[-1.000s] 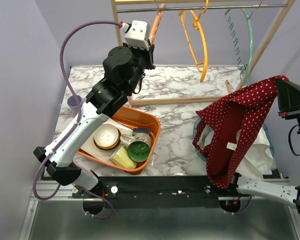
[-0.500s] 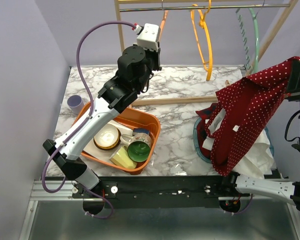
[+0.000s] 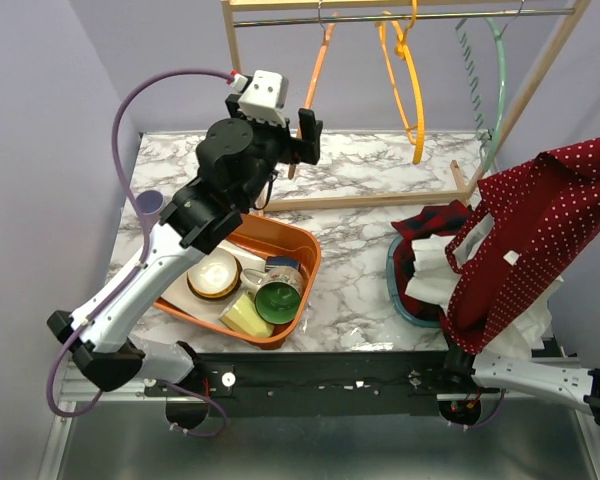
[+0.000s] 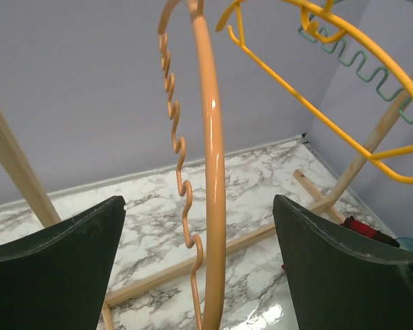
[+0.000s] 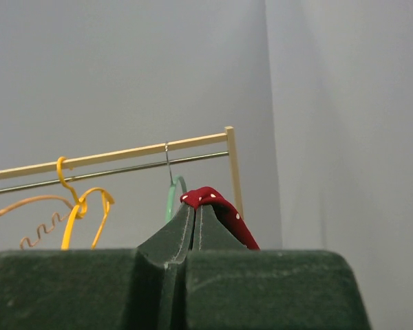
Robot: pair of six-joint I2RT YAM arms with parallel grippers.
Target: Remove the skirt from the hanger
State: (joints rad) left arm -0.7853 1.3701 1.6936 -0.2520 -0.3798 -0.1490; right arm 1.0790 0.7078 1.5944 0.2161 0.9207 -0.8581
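Note:
The skirt (image 3: 540, 230), red with white dots, hangs stretched at the right edge of the top view, its top end running out of frame. In the right wrist view my right gripper (image 5: 195, 212) is shut on a fold of the skirt (image 5: 227, 213). The orange hanger (image 3: 313, 75) hangs bare on the rail. My left gripper (image 3: 298, 140) is open beside it. In the left wrist view the hanger (image 4: 213, 158) runs down between the wide-apart fingers of my left gripper (image 4: 198, 213) and touches neither.
A yellow hanger (image 3: 405, 80) and a green hanger (image 3: 495, 90) hang on the wooden rack (image 3: 380, 200). An orange bin (image 3: 305, 240) holds bowls and cups. A blue basket (image 3: 395, 275) with clothes sits under the skirt. A purple cup (image 3: 148, 203) stands far left.
My left gripper has opened and let go of the orange hanger. The right arm has pulled the skirt up and to the right, and the gripper has left the top view.

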